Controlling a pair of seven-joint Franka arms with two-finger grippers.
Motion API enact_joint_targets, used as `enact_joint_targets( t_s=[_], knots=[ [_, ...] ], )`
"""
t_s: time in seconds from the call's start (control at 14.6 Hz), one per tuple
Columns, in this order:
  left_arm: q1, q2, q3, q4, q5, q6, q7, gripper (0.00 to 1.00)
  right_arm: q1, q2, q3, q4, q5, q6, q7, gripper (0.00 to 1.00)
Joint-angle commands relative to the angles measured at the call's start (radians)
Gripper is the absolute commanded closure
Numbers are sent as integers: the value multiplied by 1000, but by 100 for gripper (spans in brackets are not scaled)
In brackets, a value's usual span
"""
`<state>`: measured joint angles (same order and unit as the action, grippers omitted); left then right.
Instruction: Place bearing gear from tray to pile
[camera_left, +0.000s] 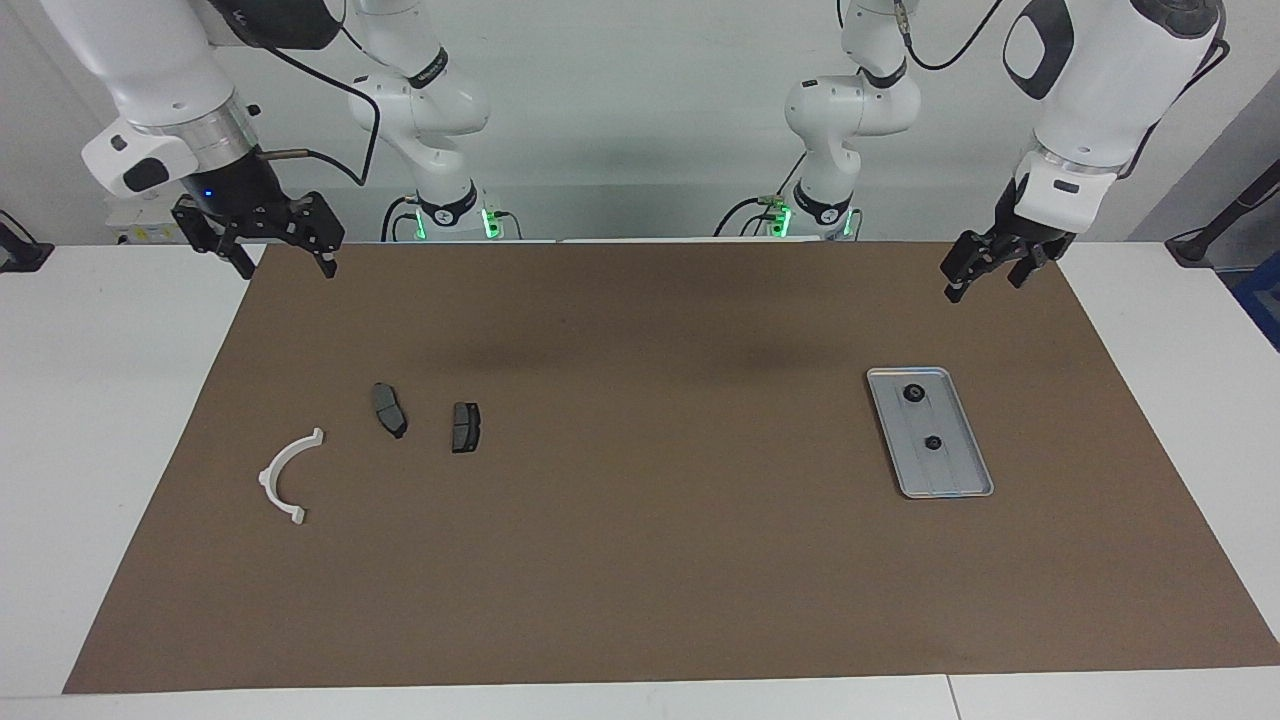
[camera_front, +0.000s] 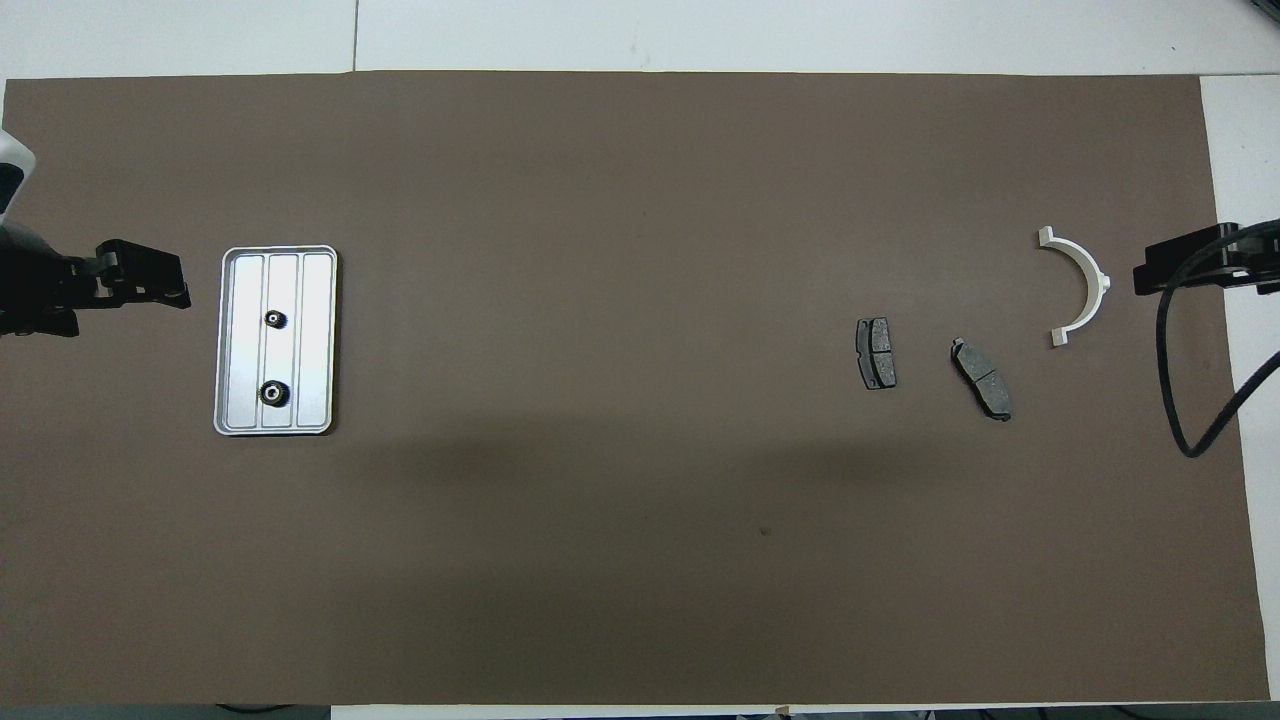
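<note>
The silver ribbed tray (camera_left: 955, 470) (camera_front: 318, 300) lies on the brown mat toward the left arm's end. Two small black bearing gears sit in it: one (camera_left: 912, 393) (camera_front: 273, 393) nearer the robots, the other (camera_left: 932, 443) (camera_front: 274, 319) farther out. The pile is toward the right arm's end: a white half-ring bracket (camera_left: 285, 480) (camera_front: 1080, 290) and two dark brake pads (camera_left: 389, 410) (camera_front: 982, 378), (camera_left: 465, 427) (camera_front: 876, 353). My left gripper (camera_left: 985, 283) (camera_front: 178, 285) hangs open and empty over the mat's edge beside the tray. My right gripper (camera_left: 287, 268) (camera_front: 1140, 270) hangs open and empty over the mat's edge beside the bracket.
A brown mat (camera_left: 640, 560) (camera_front: 620, 200) covers most of the white table (camera_left: 100, 450). A black cable (camera_front: 1170, 380) loops down from the right arm over the mat's edge. Nothing else lies on the mat between tray and pile.
</note>
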<state>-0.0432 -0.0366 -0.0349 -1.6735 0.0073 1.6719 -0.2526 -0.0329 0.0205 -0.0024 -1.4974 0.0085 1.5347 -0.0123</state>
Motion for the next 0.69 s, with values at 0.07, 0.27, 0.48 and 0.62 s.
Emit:
enact_joint_targets(
  t_s=[0.07, 0.27, 0.48, 0.62],
  knots=[
    [-11, 3, 15, 11, -12, -17, 23, 0, -16, -22, 9, -32, -7, 13, -23, 0],
    [-11, 23, 10, 15, -10, -14, 58, 0, -16, -21, 9, -32, -7, 13, -23, 0],
    [-11, 49, 18, 72, 10, -14, 55, 0, -18, -20, 9, -32, -7, 12, -23, 0],
    [-10, 47, 20, 72, 10, -32, 53, 0, -18, -20, 9, -32, -7, 12, -23, 0]
  ],
)
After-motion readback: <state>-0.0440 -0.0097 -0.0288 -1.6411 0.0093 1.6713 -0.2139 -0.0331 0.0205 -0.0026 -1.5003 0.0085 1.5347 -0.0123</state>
